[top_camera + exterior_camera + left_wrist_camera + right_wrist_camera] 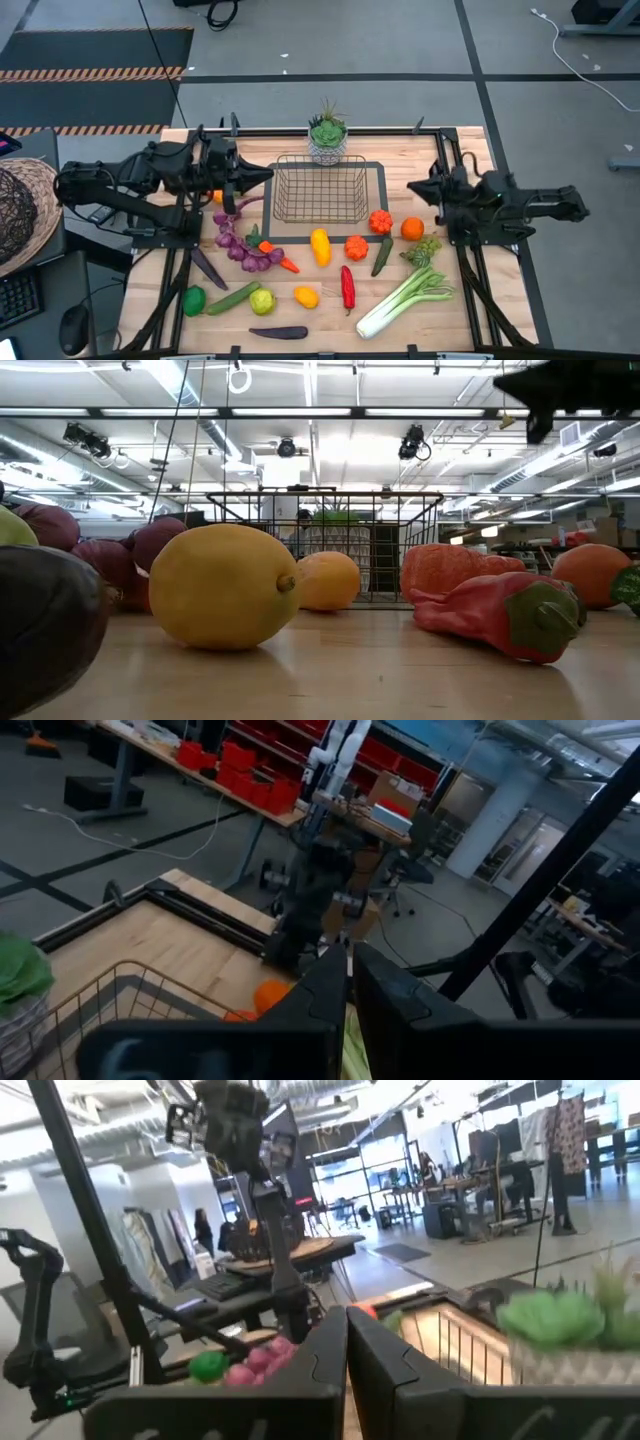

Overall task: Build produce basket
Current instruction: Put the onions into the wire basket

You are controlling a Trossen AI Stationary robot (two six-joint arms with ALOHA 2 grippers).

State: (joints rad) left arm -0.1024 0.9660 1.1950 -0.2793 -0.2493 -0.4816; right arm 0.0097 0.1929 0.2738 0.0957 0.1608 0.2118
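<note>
— What did the two arms look like from above?
— Both were dark, nearly black, built of chunky jointed segments; the left arm (130,185) had a thick black cable looping off its rear end; the right arm (520,205) showed a small green light on its upper casing.
— And the claws?
— The left claw (350,982) had two matte black fingers (322,995) with angular, stepped faces, pressed close with only a thin seam between; the right claw (347,1342) looked the same, black and blocky.
</note>
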